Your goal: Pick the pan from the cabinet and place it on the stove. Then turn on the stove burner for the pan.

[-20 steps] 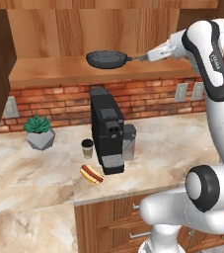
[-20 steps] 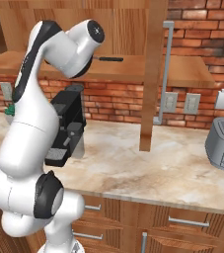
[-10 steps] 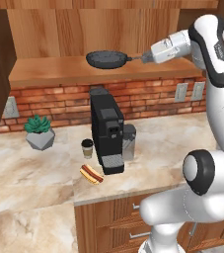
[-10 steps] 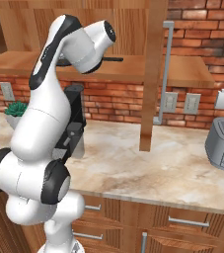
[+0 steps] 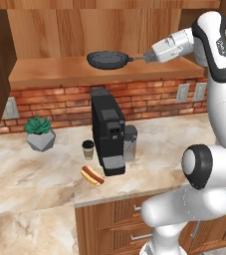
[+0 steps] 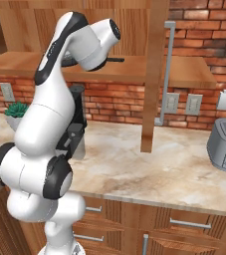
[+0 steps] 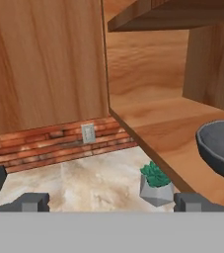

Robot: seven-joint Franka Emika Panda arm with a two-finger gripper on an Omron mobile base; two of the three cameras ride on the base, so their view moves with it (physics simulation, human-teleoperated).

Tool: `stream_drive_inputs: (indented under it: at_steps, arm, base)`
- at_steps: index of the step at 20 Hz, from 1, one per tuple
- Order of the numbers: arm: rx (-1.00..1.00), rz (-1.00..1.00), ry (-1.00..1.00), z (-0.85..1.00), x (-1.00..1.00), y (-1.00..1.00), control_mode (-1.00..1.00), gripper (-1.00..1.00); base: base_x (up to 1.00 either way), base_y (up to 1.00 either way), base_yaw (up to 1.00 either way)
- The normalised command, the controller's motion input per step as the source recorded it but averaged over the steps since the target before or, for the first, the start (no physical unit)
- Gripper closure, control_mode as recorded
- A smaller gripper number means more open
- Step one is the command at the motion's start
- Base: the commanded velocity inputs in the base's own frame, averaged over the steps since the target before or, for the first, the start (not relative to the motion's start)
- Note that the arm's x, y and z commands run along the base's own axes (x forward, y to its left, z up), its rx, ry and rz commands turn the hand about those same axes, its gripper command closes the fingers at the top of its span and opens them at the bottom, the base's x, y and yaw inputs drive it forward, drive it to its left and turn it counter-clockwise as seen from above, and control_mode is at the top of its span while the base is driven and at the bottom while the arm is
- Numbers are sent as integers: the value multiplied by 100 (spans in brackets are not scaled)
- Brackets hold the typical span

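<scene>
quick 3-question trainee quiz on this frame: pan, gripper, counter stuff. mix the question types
1. True or false: the pan already sits on the stove.
2. The gripper is: A) open by the pan's handle, B) shut on the cup, C) shut on the plant.
3. Fill in: the hot dog lies on the counter in front of the ____.

Key:
1. False; it rests on the open cabinet shelf.
2. A
3. Coffee machine
</scene>
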Motion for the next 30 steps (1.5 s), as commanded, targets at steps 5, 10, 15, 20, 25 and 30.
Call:
stream_drive_inputs:
  at_steps: [5, 10, 15, 20, 25, 30]
  arm:
    - [0, 0, 0, -8, 11, 0, -100, -100]
    - [1, 0, -2, -12, 11, 4, -100, -100]
    - [1, 0, -1, -1, 12, 0, -100, -100]
    - [0, 0, -1, -1, 19, 0, -100, -100]
    - [0, 0, -4, -4, 22, -1, -100, -100]
    - [0, 4, -9, -6, 20, -14, -100, -100]
  base:
    - [0, 0, 0]
    - [0, 0, 0]
    - [0, 0, 0]
    - [0, 0, 0]
    - [0, 0, 0]
    - [0, 0, 0]
